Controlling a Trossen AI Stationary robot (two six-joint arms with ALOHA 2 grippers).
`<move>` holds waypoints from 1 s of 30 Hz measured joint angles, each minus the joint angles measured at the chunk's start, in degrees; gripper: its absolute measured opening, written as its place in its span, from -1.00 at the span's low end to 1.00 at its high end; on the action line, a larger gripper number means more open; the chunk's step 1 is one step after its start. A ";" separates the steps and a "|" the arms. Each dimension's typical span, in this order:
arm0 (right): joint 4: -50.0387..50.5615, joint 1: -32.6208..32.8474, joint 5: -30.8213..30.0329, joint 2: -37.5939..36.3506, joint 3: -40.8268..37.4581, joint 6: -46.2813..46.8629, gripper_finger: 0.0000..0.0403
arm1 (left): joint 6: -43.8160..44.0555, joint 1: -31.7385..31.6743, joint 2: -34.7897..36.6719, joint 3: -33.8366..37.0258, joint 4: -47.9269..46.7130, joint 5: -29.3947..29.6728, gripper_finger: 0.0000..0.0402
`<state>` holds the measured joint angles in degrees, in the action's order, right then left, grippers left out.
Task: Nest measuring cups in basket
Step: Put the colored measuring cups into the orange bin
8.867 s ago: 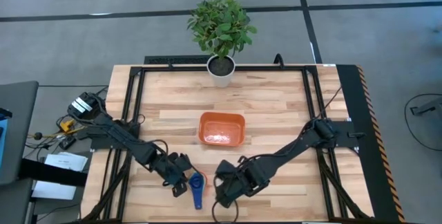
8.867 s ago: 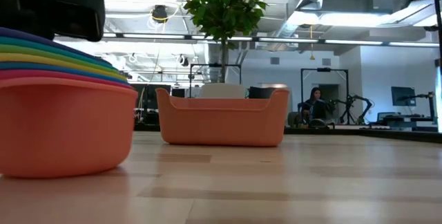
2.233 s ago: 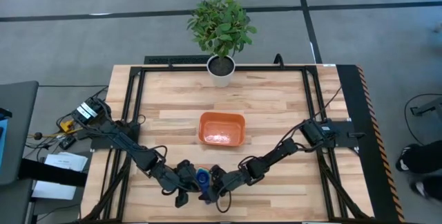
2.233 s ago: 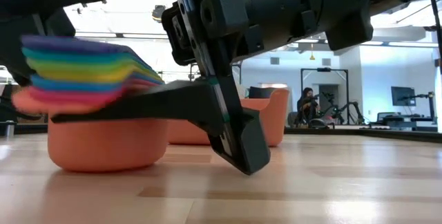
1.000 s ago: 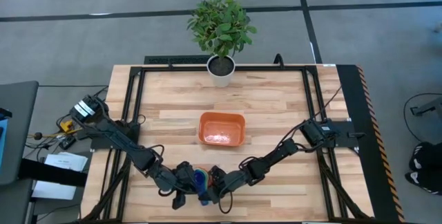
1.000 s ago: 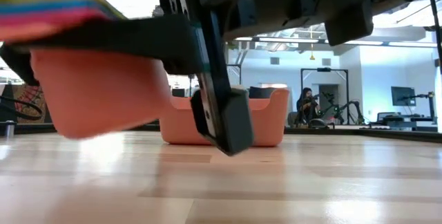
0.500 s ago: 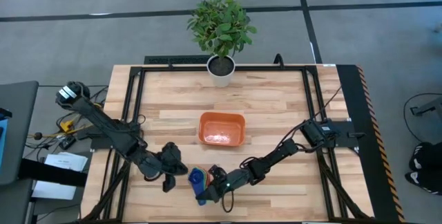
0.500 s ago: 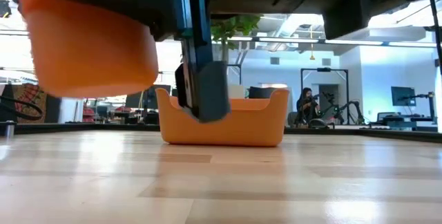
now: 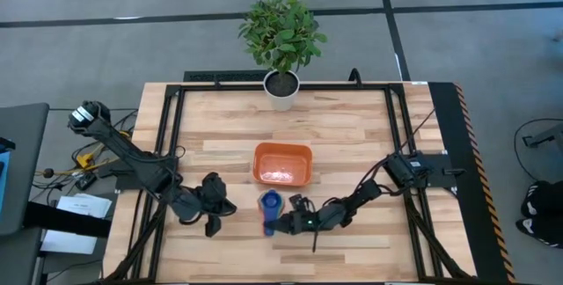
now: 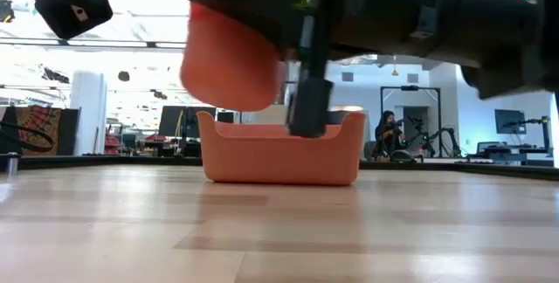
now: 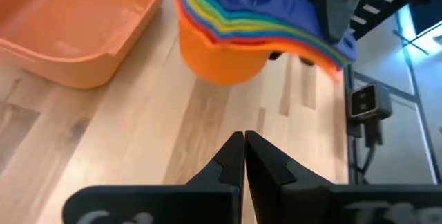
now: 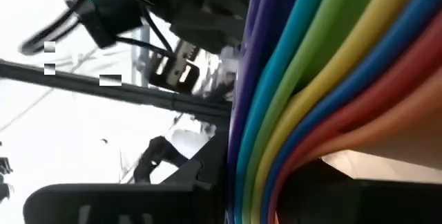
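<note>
Cups: the stack of cups (image 9: pixel 270 204) is nested, blue on top, orange at the bottom; in the left wrist view (image 11: pixel 235 16) the coloured rims sit layered one inside another, with the flat handles fanned out to one side.
Cups, place: lifted clear of the desk (image 9: pixel 352 135), just in front of the basket (image 9: pixel 282 164) on its near side, not inside it; the low view shows the orange bottom cup (image 10: pixel 231 56) hanging above the desk with the basket (image 10: pixel 279 150) behind it.
Right pincer: the right pincer (image 9: pixel 280 223) is narrowly set and clamped on the handles of the stack; its wrist view shows the striped handle edges (image 12: pixel 324 99) running close past the camera.
Right arm: reaches from the right side of the desk low across toward the middle front.
Left pincer: the left pincer (image 9: pixel 214 222) has its fingers (image 11: pixel 243 158) pressed together and holds nothing; it sits just left of the stack, apart from it, above the front-left part of the desk.
Basket: orange, near the desk's middle, upright.
Plant: a potted plant (image 9: pixel 281 43) in a white pot stands at the far edge of the desk, well behind the basket.
Room: in the low view a person (image 10: pixel 390 133) sits far off behind the desk.
</note>
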<state>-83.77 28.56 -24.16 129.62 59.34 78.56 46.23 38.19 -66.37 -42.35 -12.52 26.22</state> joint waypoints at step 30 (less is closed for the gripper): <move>23.56 -6.84 -4.29 -26.48 -18.59 -8.72 -0.52 | 0.01 -0.47 0.02 0.00 -1.82 3.58 -1.00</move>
<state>-60.22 21.72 -28.45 103.14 40.75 69.84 46.24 37.72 -66.35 -42.35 -14.34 29.80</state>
